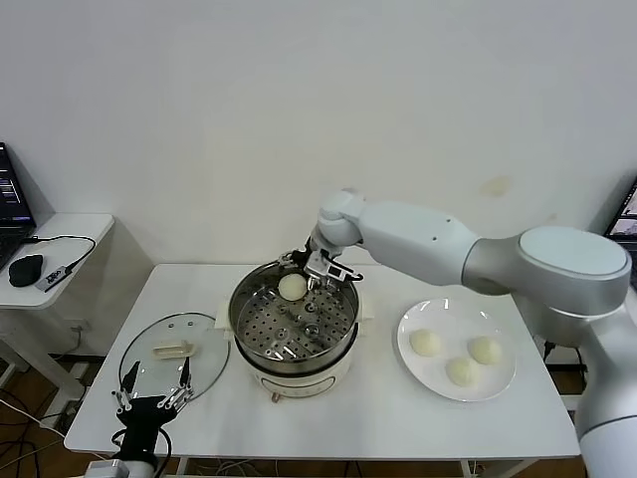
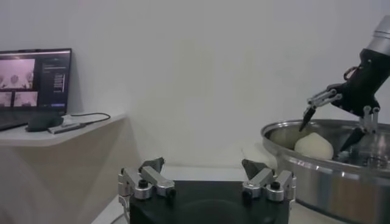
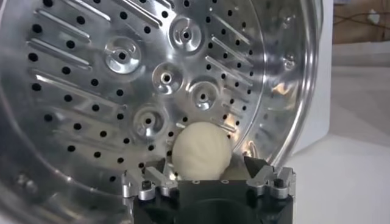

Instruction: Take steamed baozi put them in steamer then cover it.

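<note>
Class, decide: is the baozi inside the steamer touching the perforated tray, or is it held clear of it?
Touching. In the right wrist view the baozi sits on the steamer's perforated tray, with the right gripper's fingers spread beside it.

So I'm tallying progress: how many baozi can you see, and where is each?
4. One baozi lies on the steamer tray at its far side, by the right gripper. Three sit on the white plate. None seems hidden.

No legible text, label or number anywhere, not even on the laptop screen (image 2: 35, 79).
</note>
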